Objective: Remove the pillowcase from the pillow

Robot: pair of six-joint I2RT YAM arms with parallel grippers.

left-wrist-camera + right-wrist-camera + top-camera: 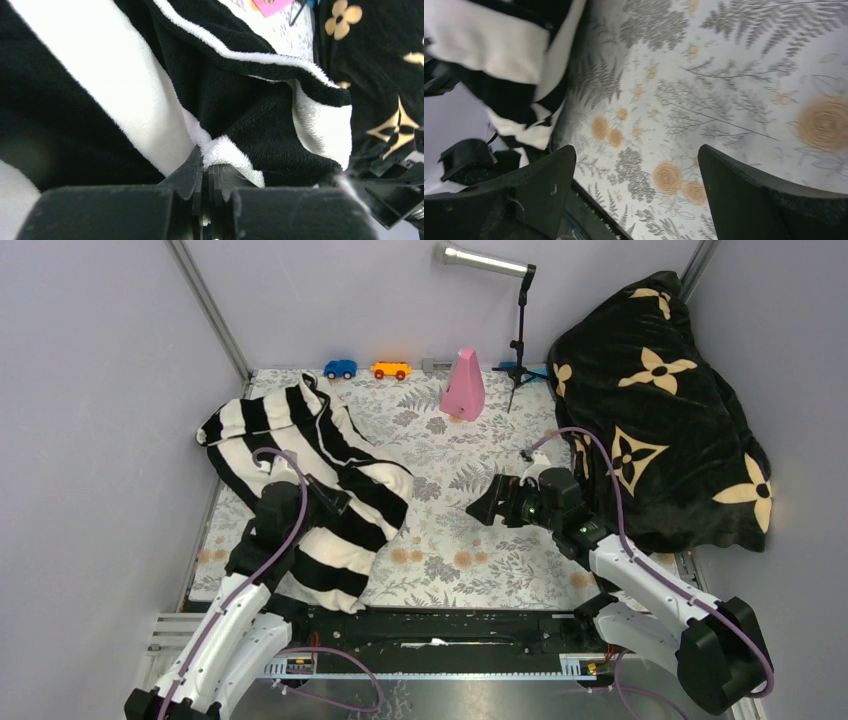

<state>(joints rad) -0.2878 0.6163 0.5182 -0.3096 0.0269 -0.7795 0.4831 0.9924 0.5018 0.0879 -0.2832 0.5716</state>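
Most of the job looks done, though not certainly. The striped pillowcase [375,500] lies slumped and fairly flat at the left of the overhead frame, and no cream pillow shows in any view. Whether one sits inside the folds or under the black flowered pillow lying at the right, I cannot tell.

The left gripper [204,165] is pinched tight on a white fold of the pillowcase, near a loose hem edge [240,52] that runs across the top of its wrist view. The right gripper [636,150] hangs over bare floral tablecloth [470,550] at centre frame, spread wide and holding nothing.

Free room is the middle strip of cloth between pillowcase and pillow. The left wall and the bottom rail crowd the pillowcase, so any pull probably goes toward centre.
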